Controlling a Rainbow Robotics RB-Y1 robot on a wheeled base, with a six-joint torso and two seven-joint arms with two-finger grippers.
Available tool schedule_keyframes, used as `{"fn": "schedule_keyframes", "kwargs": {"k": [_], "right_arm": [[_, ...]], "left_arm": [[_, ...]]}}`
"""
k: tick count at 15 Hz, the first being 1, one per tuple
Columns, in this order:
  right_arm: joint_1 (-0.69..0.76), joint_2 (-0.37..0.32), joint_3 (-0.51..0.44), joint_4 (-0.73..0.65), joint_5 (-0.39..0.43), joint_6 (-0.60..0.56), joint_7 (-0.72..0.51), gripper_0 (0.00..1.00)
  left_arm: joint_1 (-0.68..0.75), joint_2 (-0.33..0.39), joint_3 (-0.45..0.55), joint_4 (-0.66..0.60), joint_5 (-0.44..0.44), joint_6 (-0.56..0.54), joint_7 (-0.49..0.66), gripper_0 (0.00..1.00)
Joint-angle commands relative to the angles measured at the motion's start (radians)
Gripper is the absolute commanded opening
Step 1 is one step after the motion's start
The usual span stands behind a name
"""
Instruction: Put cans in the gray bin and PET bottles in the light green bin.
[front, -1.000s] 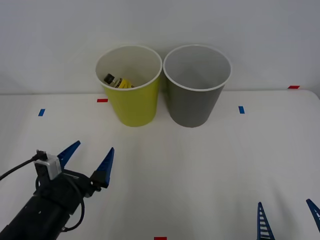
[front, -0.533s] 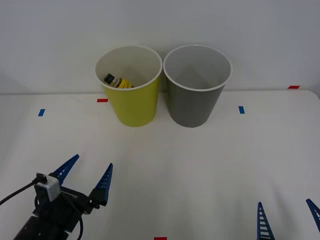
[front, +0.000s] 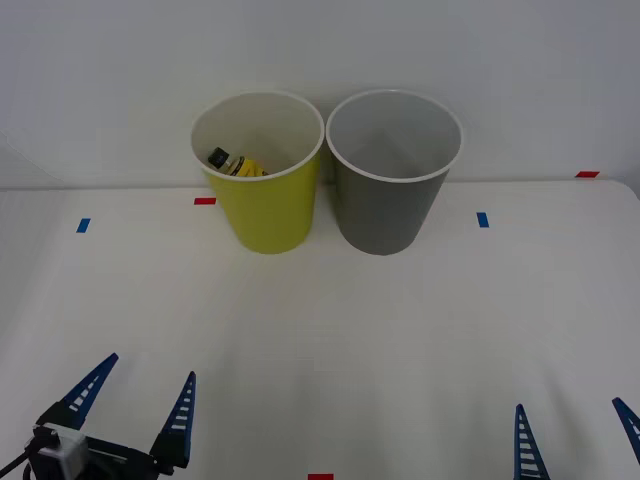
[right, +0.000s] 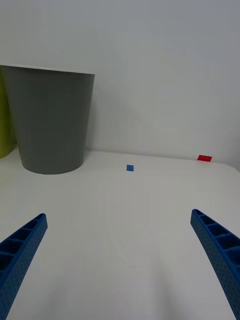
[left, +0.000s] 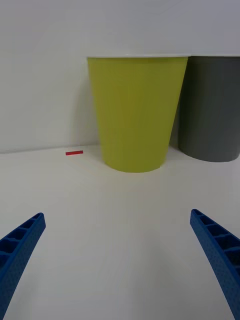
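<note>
- My left gripper (front: 138, 390) hangs with jaws released, low over the near left bench (front: 350, 330).
- My right gripper (front: 575, 425), near right, likewise released.
- PET bottle (front: 232, 162) lies inside the light green bin (front: 270, 215), beside the gray bin (front: 385, 210).

PET bottle (front: 232, 163) mostly hidden behind the light green bin (front: 265, 210) wall, only cap and shoulder visible.

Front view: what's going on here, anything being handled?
Nothing is held right now. The PET bottle already lies inside the light green bin, which stands beside the gray bin at the far side of the table. The left gripper is open, low at the near left edge, and the right gripper is open at the near right edge, both well short of the bins.
</note>
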Motion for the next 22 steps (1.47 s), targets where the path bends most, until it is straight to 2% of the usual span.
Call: {"fn": "schedule_keyframes", "kwargs": {"k": [1, 4, 6, 10, 22], "right_arm": [[0.000, 0.000, 0.000, 0.000, 0.000, 0.000, 0.000, 1.00], [0.000, 0.000, 0.000, 0.000, 0.000, 0.000, 0.000, 1.00], [0.000, 0.000, 0.000, 0.000, 0.000, 0.000, 0.000, 1.00], [0.000, 0.000, 0.000, 0.000, 0.000, 0.000, 0.000, 1.00], [0.000, 0.000, 0.000, 0.000, 0.000, 0.000, 0.000, 1.00]], "left_arm": [[0.041, -0.008, 0.012, 0.000, -0.015, -0.026, -0.020, 1.00], [0.055, -0.025, 0.024, 0.060, -0.021, -0.091, -0.012, 1.00], [0.061, -0.063, 0.050, 0.101, -0.026, -0.122, -0.015, 1.00], [0.090, -0.069, 0.052, 0.101, -0.030, -0.181, -0.004, 1.00], [0.089, -0.069, 0.052, 0.101, -0.033, -0.177, -0.010, 1.00]]}}
